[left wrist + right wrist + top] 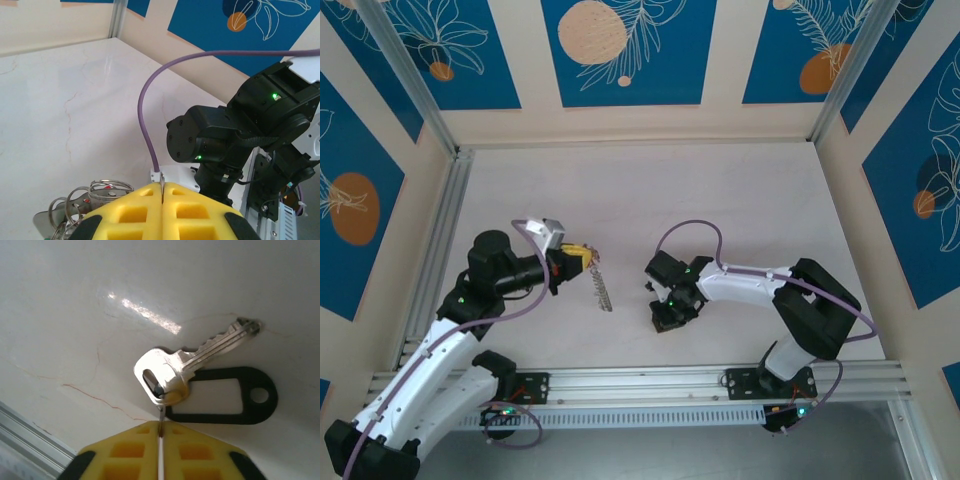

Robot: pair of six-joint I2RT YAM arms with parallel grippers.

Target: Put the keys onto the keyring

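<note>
The left gripper has its yellow fingers pressed together on a thin wire of the keyring. The wire stands up out of the seam, and the coils and small silvery pieces bunch just to one side of the fingertips, cut off by the frame edge.

The right gripper is slightly open and opening around a thin metal sliver that runs up to the head of the keys. These are a silver key with its blade pointing away from the fingers and a black plastic tag beside it, both low against the table.

From above, the keyring trails as a silvery string from the left fingertips toward the right gripper, with a gap between the two. The keys are hidden under the right gripper there. I cannot tell whether the sliver is a small ring.
</note>
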